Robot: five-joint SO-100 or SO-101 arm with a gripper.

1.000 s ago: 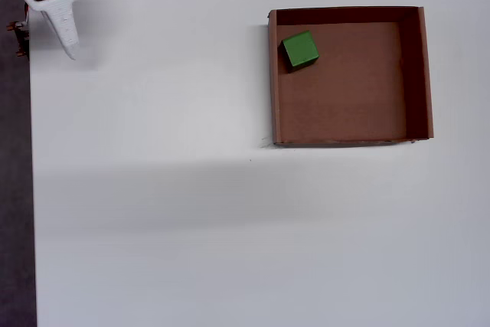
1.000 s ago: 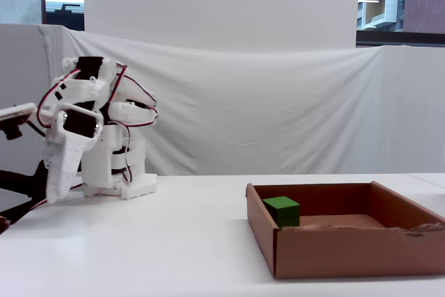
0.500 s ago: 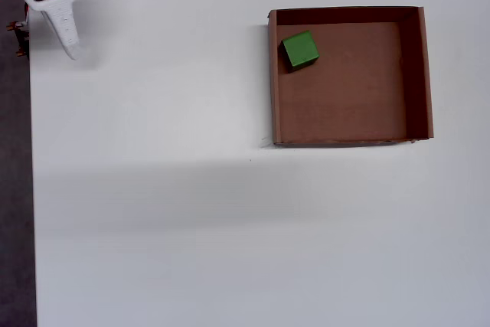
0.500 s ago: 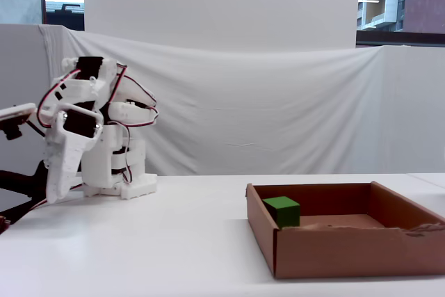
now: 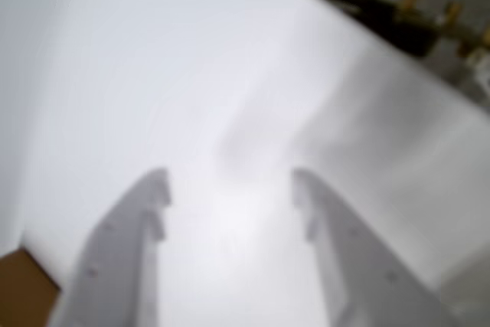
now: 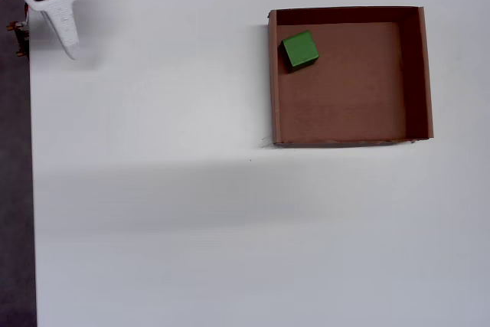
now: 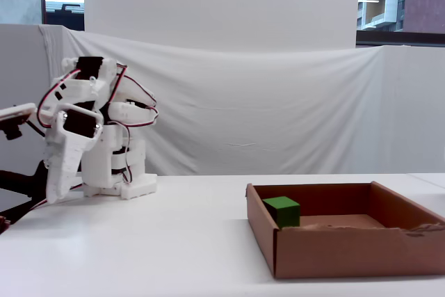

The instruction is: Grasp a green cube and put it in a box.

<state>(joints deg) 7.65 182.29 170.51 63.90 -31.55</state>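
Observation:
The green cube (image 6: 300,49) lies on the floor of the brown cardboard box (image 6: 272,82), near its upper-left corner in the overhead view. In the fixed view the cube (image 7: 281,211) sits by the box's left wall (image 7: 259,231). My gripper (image 6: 70,51) is far from the box, at the table's top-left corner in the overhead view, on the folded arm. In the fixed view it (image 7: 54,196) points down. The blurred wrist view shows the gripper (image 5: 230,185) open and empty, with bare white table between the fingers. The cube does not show there.
The arm's white base (image 7: 115,172) stands at the table's far left. The table's left edge (image 6: 32,189) borders a dark floor. A brown patch (image 5: 23,285) shows at the wrist view's bottom-left corner. Dark cables (image 5: 413,17) lie beyond the table's edge.

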